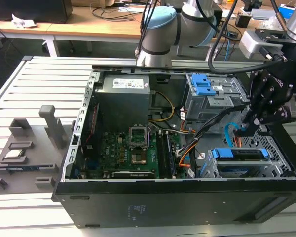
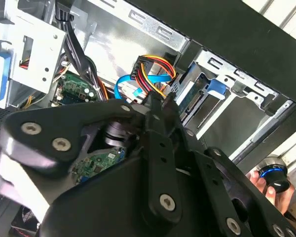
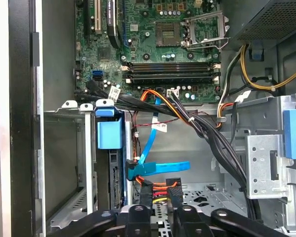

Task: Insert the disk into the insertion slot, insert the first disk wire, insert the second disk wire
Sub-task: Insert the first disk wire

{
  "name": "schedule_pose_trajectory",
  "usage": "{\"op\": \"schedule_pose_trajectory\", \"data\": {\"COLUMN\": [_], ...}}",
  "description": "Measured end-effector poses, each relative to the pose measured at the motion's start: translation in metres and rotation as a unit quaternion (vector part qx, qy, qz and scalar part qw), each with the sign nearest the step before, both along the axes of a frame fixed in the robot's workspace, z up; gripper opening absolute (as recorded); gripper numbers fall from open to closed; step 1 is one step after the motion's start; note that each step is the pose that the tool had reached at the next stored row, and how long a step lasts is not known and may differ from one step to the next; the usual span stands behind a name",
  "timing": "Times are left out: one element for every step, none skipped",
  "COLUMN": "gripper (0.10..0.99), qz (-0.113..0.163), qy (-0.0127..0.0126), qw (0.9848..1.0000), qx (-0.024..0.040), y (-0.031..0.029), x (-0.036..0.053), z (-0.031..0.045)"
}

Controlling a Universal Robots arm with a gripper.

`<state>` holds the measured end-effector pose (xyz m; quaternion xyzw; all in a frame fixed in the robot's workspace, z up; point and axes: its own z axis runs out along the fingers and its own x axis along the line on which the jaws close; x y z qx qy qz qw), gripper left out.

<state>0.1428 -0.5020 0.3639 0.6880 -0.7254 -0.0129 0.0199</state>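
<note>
The disk (image 1: pixel 239 154), silver in its bright blue frame (image 3: pixel 109 133), sits inside the insertion slot (image 1: pixel 275 165), the low perforated cage at the case's front right corner. In both wrist views my gripper (image 3: pixel 159 208) hangs just behind the disk's rear edge (image 2: pixel 195 101). It is partly open around a disk wire (image 3: pixel 160 183), a black plug with red, yellow and black leads (image 2: pixel 153 74). A second disk wire, a flat blue cable (image 3: pixel 153 148), ends in a blue plug (image 3: pixel 138 170) beside the disk's connector edge. Whether that plug is seated cannot be told.
A taller grey cage with blue latches (image 1: pixel 207 91) stands behind the slot. Thick black cable bundles (image 3: pixel 207 133) run past it. The motherboard (image 1: pixel 133 148) and power supply (image 1: pixel 124 94) take up the exterior view's left. A person's hand (image 2: pixel 272 183) shows outside the case.
</note>
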Motion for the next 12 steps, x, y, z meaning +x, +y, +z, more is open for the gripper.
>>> {"op": "schedule_pose_trajectory", "data": {"gripper": [0.302,0.302,0.302,0.302,0.302,0.302,0.302,0.302,0.302,0.302,0.302,0.302], "qz": [0.0,0.0,0.0,0.0,0.0,0.0,0.0,0.0,0.0,0.0,0.0,0.0], "qy": [0.0,0.0,0.0,0.0,0.0,0.0,0.0,0.0,0.0,0.0,0.0,0.0], "qw": [1.0,1.0,1.0,1.0,1.0,1.0,1.0,1.0,0.9999,0.9999,0.9999,0.9999], "qx": [-0.0001,-0.0002,-0.0004,-0.0008,-0.0028,-0.0061,-0.0072,-0.0081,-0.0109,-0.0136,-0.0141,-0.0141], "y": [0.0,0.0,0.0,0.0,0.0,-0.0002,-0.0002,-0.0002,-0.0003,-0.001,-0.001,-0.001], "x": [0.0,0.0,0.0,0.0,0.0,0.0,0.0,0.0,0.0,0.0,0.0,0.0], "z": [0.0,0.0,0.0,-0.0003,-0.0012,-0.0039,-0.0057,-0.008,-0.0097,-0.0102,-0.0101,-0.0102]}}
